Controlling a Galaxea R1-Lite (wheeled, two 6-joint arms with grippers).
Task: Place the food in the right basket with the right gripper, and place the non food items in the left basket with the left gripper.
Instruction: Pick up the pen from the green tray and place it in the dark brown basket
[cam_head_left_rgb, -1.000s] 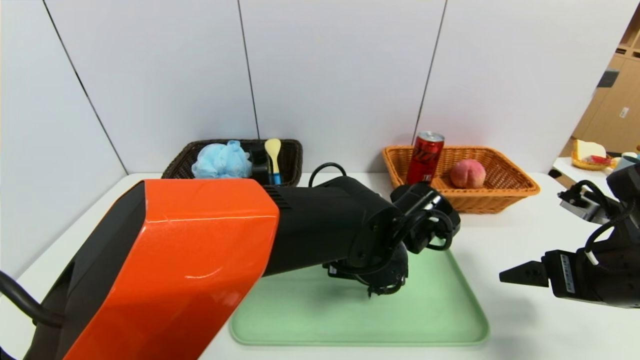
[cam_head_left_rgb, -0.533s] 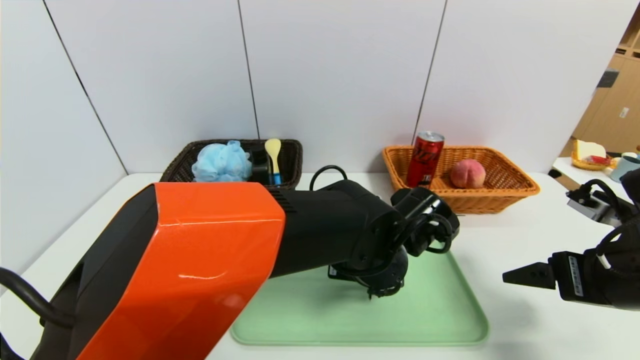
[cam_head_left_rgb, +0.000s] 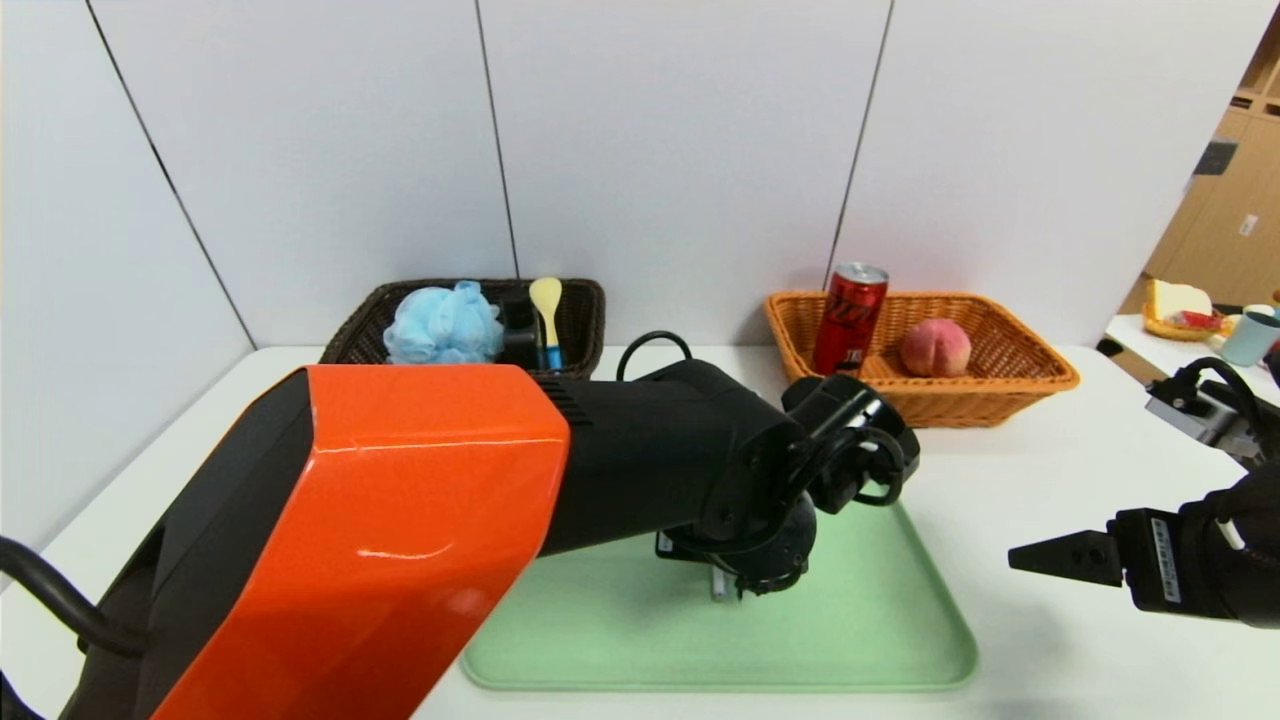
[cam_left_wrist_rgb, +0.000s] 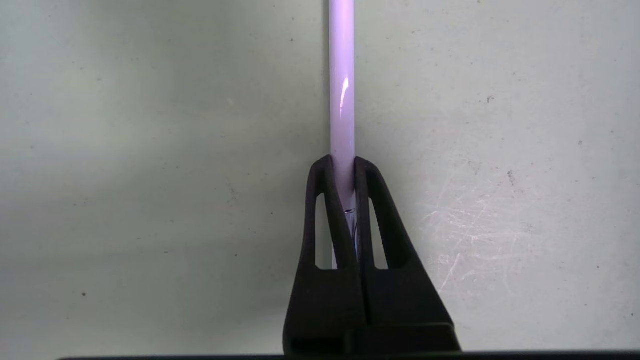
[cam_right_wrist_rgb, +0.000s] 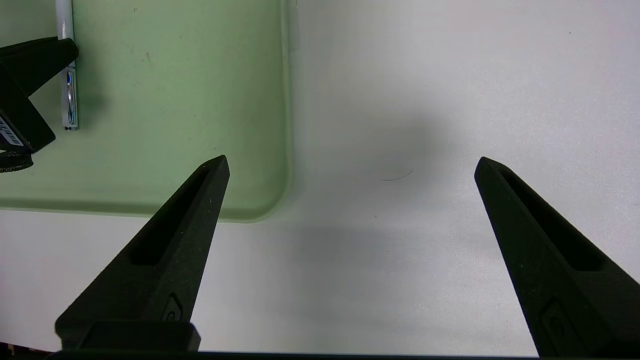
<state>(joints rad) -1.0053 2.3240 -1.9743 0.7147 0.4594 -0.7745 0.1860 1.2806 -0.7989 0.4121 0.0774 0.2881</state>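
Note:
My left gripper (cam_left_wrist_rgb: 342, 162) is shut on the thin white pen (cam_left_wrist_rgb: 342, 75), which lies on the green tray (cam_left_wrist_rgb: 150, 150). In the head view the left wrist (cam_head_left_rgb: 760, 540) hides the grip, and only a bit of the pen (cam_head_left_rgb: 716, 586) shows below it. The dark brown left basket (cam_head_left_rgb: 585, 305) holds the blue pouf (cam_head_left_rgb: 443, 322), a dark bottle (cam_head_left_rgb: 518, 325) and the yellow spoon (cam_head_left_rgb: 546, 298). In the orange right basket (cam_head_left_rgb: 1000, 388) are the red can (cam_head_left_rgb: 850, 315) and the peach (cam_head_left_rgb: 935, 347). My right gripper (cam_right_wrist_rgb: 352, 160) hangs open and empty over the bare table, right of the tray.
The green tray (cam_head_left_rgb: 860, 620) lies at the middle front of the white table (cam_head_left_rgb: 1000, 470). A white panel wall stands behind the baskets. A side table with a cup (cam_head_left_rgb: 1255, 335) and a small basket (cam_head_left_rgb: 1180, 320) is at the far right.
My left gripper's fingers have closed on the pen. My right arm has drawn back a little toward the right edge.

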